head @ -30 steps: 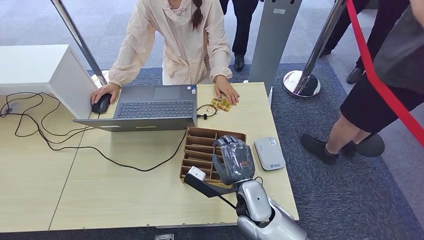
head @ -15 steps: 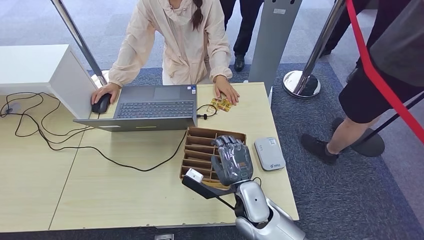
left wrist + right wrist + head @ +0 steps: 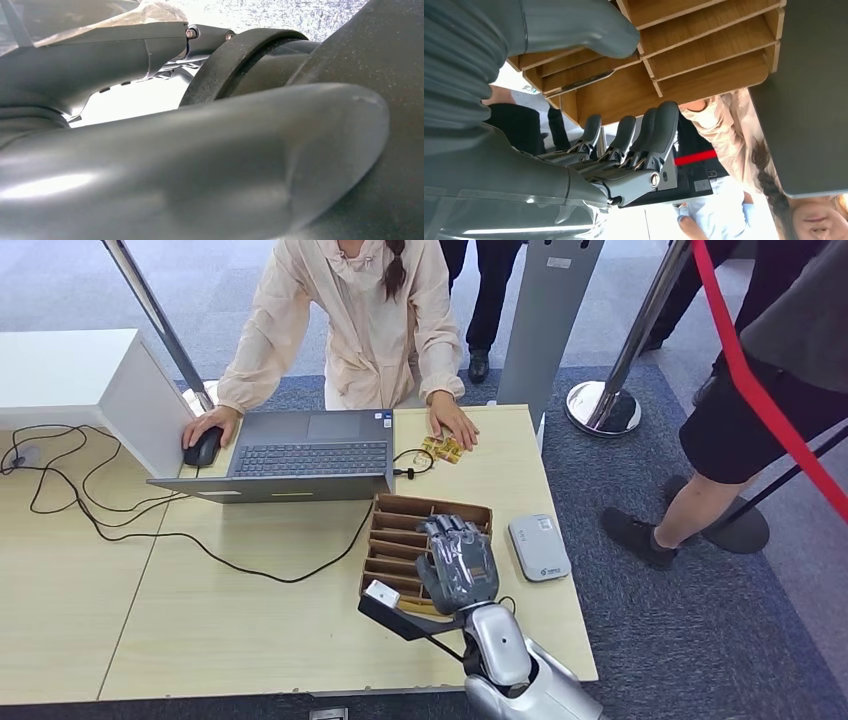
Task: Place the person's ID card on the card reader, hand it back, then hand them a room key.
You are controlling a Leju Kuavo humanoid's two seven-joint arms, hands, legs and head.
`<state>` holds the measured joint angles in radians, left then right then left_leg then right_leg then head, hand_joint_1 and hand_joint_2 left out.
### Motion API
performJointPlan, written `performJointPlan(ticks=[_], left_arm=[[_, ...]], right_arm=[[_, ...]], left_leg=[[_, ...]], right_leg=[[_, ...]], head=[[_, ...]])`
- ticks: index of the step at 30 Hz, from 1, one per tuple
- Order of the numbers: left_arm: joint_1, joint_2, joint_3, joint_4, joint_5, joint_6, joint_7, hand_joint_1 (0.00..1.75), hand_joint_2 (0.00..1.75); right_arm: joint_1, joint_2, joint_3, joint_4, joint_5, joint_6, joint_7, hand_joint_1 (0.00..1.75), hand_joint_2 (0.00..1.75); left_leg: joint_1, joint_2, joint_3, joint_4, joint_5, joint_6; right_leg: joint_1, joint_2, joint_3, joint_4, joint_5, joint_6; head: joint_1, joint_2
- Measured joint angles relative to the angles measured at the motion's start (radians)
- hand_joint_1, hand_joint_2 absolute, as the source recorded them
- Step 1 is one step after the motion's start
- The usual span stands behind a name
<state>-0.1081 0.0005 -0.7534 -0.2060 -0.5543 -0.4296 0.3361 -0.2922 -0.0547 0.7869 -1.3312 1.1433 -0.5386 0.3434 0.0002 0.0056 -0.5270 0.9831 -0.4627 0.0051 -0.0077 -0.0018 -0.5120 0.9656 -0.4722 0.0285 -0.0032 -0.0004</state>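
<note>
Nearest, the right hand (image 3: pixel 458 562) hovers over the near right part of the wooden slotted tray (image 3: pixel 392 540), fingers extended and slightly apart, holding nothing that can be made out. In the right wrist view its fingers (image 3: pixel 659 135) reach toward the tray's dividers (image 3: pixel 704 47). A room key, if it sits in those slots, would be a thin, stiff, light, slick card, best pinched by an upright edge; no card is clearly visible. Just right of the tray lies the grey card reader (image 3: pixel 539 547) on the bench (image 3: pixel 230 630). Farther off, yellow cards (image 3: pixel 443 448), possibly the ID, lie by the person's hand (image 3: pixel 452 423). The left hand's (image 3: pixel 200 165) state I cannot tell.
</note>
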Motion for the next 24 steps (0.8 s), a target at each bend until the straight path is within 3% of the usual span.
performJointPlan(ticks=[24], left_arm=[[0.000,0.000,0.000,0.000,0.000,-0.004,0.000,0.00,0.00]], right_arm=[[-0.023,0.015,0.007,0.082,0.095,-0.031,0.037,0.79,1.75]], left_leg=[[0.000,0.000,0.000,0.000,0.000,0.000]], right_leg=[[0.000,0.000,0.000,0.000,0.000,0.000]], head=[[0.000,0.000]])
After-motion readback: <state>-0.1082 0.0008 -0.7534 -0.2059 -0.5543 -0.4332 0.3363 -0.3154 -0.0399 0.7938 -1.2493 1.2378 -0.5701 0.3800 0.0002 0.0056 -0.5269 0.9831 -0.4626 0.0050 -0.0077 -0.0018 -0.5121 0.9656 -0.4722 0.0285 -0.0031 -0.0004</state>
